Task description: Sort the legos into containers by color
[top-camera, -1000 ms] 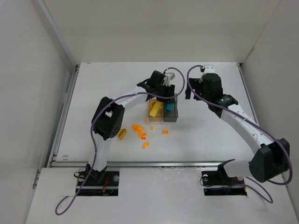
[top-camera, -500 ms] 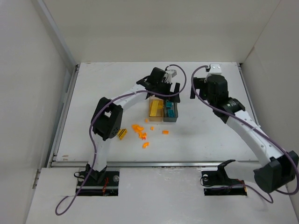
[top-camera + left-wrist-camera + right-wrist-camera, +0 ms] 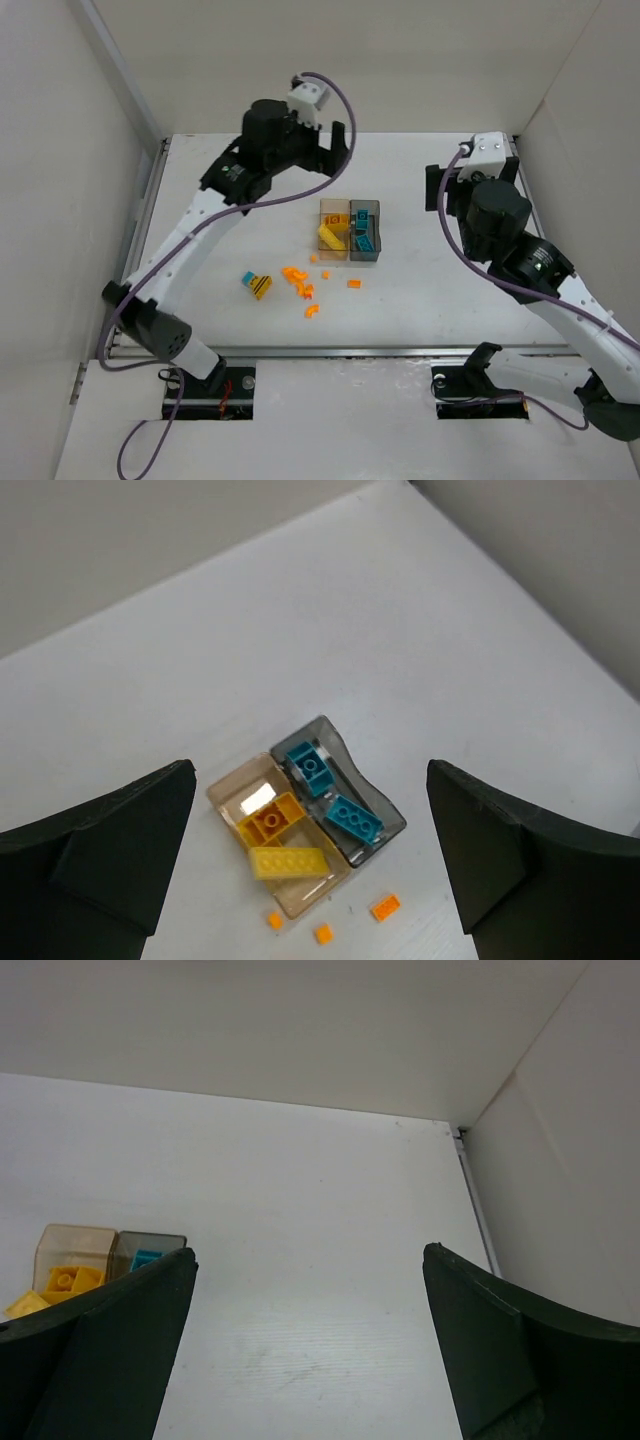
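My left fingers (image 3: 120,840) and right fingers (image 3: 100,1340) hang open, empty: yellow legos (image 3: 285,860) in the amber bin (image 3: 238,780), teal legos (image 3: 355,818) in the grey bin (image 3: 390,812), orange ones (image 3: 300,282) loose on the desk (image 3: 450,290).

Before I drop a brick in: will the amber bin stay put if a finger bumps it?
Probably not: the amber bin looks thin-walled and light, holding only two yellow bricks, on a smooth table, so it should slide. The grey bin stands against its side, so a push that way likely shifts both.
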Controlling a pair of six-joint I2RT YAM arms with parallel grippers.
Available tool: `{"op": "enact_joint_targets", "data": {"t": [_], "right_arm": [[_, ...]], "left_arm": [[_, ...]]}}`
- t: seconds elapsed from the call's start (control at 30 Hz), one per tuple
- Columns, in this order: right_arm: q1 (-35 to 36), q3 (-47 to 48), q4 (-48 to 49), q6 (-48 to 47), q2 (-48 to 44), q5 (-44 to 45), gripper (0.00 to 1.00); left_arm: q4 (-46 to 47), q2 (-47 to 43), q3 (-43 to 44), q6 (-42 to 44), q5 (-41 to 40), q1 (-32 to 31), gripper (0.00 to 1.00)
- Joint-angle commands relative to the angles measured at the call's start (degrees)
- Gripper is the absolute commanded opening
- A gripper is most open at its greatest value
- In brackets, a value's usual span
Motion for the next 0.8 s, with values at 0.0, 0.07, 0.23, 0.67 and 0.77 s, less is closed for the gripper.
{"op": "enact_joint_targets", "data": {"t": [0.0, 0.07, 0.23, 0.67, 0.77], "right_arm": [[4.68, 5.32, -4.92, -3.01, 2.14, 9.14, 1.00], [7.84, 7.00, -7.54, -6.07, 4.25, 17.63, 1.00], [11.46, 10.08, -4.16, -4.12, 11.11, 30.24, 1.00], [15.92, -19.96, -11.69, 58.32, 8.73, -24.77, 0.77], [17.96, -22.96, -8.46, 60.10, 12.68, -24.14, 0.87]], "left_arm": [[-2.49, -5.36, -3.28, -0.02, -6.27, 4.30, 1.00], [-3.19, -10.00, -5.73, -2.57, -10.92, 6.58, 1.00], [-0.92, -21.00, -12.14, -2.78, -24.35, 13.88, 1.00], [7.09, -47.47, -47.65, -3.02, -28.25, 21.97, 1.00], [7.79, -49.05, -51.17, -3.02, -27.11, 22.68, 1.00]]}}
